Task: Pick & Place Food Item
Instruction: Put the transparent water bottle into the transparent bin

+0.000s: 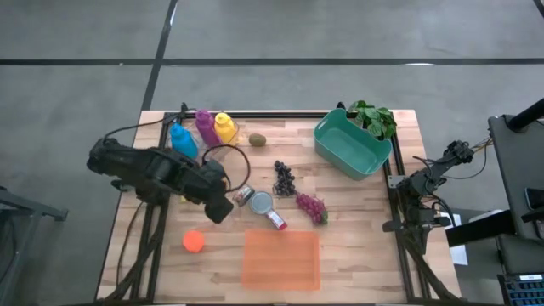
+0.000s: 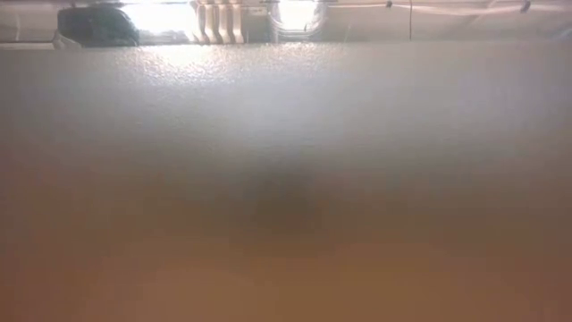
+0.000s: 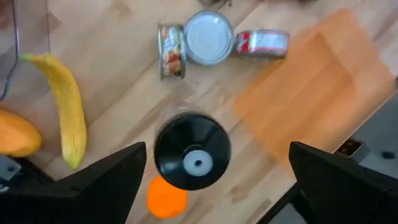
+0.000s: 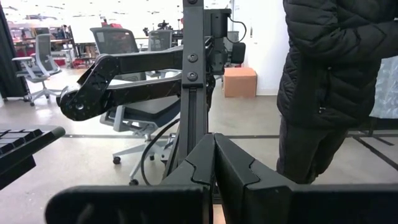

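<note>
Foods lie on the wooden table: a banana and an orange-yellow fruit in the left wrist view, a kiwi, dark grapes and red grapes. My left gripper hangs open above the table's left middle, pointing steeply down, with nothing between its fingers. Below it are an orange ball and a black round thing with a pale centre. My right gripper is shut and level, parked off the table's right edge.
Three cans lie just right of the left gripper. An orange mat lies near the front edge. Three coloured bottles stand far left; a teal bin and a plant far right. A person stands beyond the table.
</note>
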{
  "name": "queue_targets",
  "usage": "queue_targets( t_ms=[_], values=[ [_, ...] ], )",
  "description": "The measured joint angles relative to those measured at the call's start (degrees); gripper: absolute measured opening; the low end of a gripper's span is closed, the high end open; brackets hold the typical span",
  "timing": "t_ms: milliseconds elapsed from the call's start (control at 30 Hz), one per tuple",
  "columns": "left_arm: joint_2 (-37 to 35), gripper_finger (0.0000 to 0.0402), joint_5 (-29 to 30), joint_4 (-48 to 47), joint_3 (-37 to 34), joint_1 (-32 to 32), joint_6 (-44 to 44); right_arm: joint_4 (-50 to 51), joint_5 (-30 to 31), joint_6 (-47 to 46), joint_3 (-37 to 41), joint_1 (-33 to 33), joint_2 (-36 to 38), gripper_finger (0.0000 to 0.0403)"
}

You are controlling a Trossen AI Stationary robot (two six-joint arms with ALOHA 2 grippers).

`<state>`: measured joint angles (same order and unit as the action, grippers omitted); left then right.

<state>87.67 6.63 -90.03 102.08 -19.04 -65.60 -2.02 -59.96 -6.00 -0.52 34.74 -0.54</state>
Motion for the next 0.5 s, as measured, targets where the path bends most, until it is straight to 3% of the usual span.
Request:
queue_targets(
  t_ms=[500],
  values=[
    [-2.2, 0.0399, -1.4, 0.0, -7.3, 2.2, 2.1, 0.0, 0.0, 0.0, 0.0, 0.0, 0.0, 0.0008]
  ],
)
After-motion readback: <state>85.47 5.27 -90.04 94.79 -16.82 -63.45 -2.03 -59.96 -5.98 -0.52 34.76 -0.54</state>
